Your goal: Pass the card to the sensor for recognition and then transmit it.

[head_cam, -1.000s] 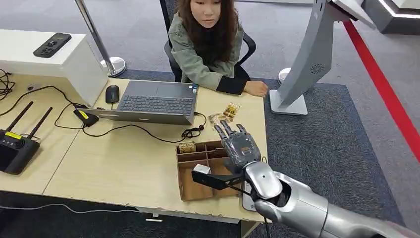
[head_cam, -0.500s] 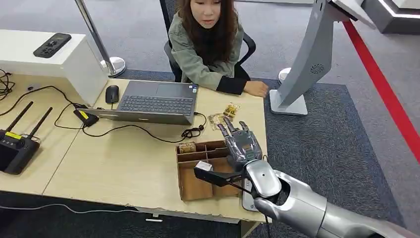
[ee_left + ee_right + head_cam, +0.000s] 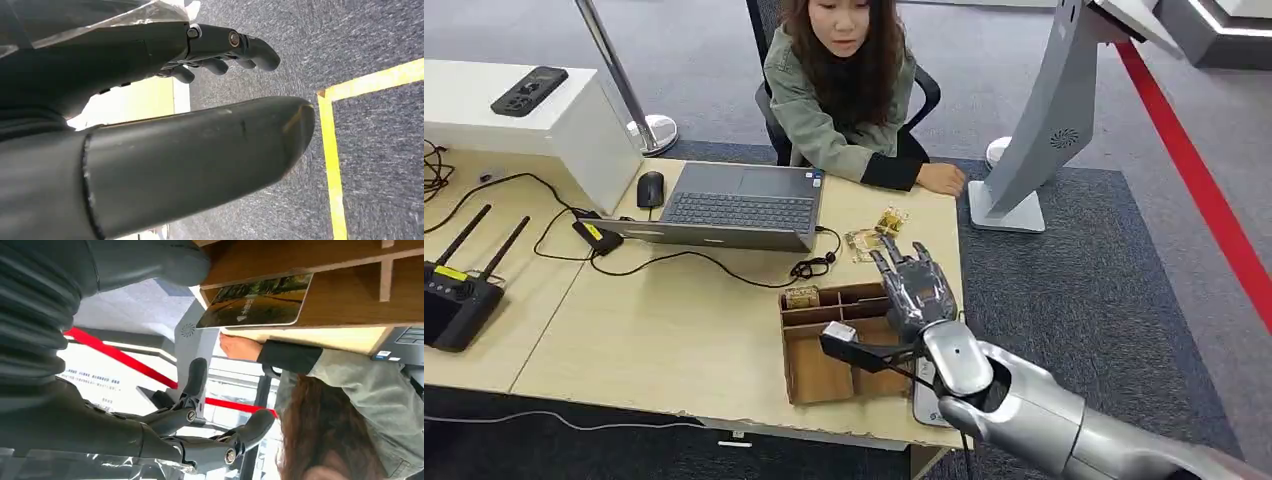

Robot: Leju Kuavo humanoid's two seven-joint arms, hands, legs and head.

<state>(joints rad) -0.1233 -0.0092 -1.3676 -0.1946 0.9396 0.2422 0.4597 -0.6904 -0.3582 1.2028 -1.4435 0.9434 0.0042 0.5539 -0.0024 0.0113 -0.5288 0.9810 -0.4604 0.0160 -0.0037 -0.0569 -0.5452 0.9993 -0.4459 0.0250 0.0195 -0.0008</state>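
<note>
The card (image 3: 257, 300), printed with a landscape picture, lies in a compartment of the brown cardboard box (image 3: 350, 285), just beyond my right hand (image 3: 200, 425). In the head view that hand (image 3: 916, 290) hovers over the right side of the box (image 3: 809, 375), fingers spread toward the far edge of the table, thumb stretched left, holding nothing. A flat grey pad (image 3: 924, 402) lies at the table's front edge under my right forearm. My left hand (image 3: 225, 50) hangs over the carpet with loosely bent fingers and nothing in it.
A person (image 3: 844, 90) sits across the table, one hand (image 3: 941, 178) resting on its far right corner. A laptop (image 3: 734, 205), mouse (image 3: 651, 188), cables, snack packets (image 3: 874, 230) and a remote controller (image 3: 454, 295) share the table. A grey kiosk stand (image 3: 1049, 120) rises at the right.
My right hand has slid a little to the right and farther along over the box, its thumb following. The person and the table items have stayed put.
</note>
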